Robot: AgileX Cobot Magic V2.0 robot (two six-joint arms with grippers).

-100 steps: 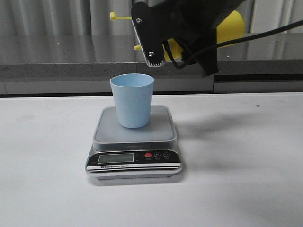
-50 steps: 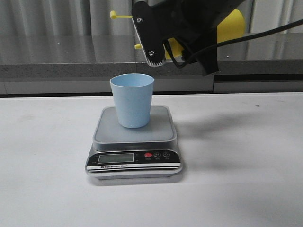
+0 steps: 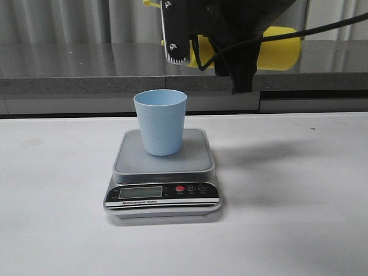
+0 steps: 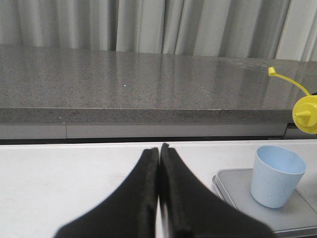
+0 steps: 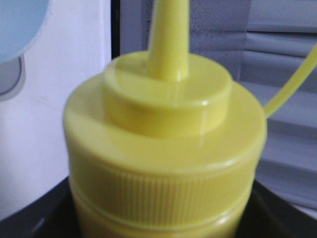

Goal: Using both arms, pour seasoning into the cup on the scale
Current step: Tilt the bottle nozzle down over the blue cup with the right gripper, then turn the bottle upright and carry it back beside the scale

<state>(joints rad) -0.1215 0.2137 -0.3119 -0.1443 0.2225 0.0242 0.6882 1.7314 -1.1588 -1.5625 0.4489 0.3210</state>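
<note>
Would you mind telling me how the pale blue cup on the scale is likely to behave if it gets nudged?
The blue cup looks like thin plastic and appears empty, so probably light and easily shoved. It tapers to a narrow base, so a high nudge might tip it. The scale platform looks smooth, so it may slide rather than grip.

white table (image 3: 299,218) (matte); scale (image 3: 163,172) rests centre.

The scale (image 3: 163,181) carries the only writing: a small white line under its LCD display (image 3: 140,192) on the black front panel (image 3: 163,195) that seems to read "Electronic Scale", though the letters are tiny and blurred. The display shows no legible digits, and the marks on the red button (image 3: 180,188) and two dark buttons (image 3: 196,188) are too small to read
</note>
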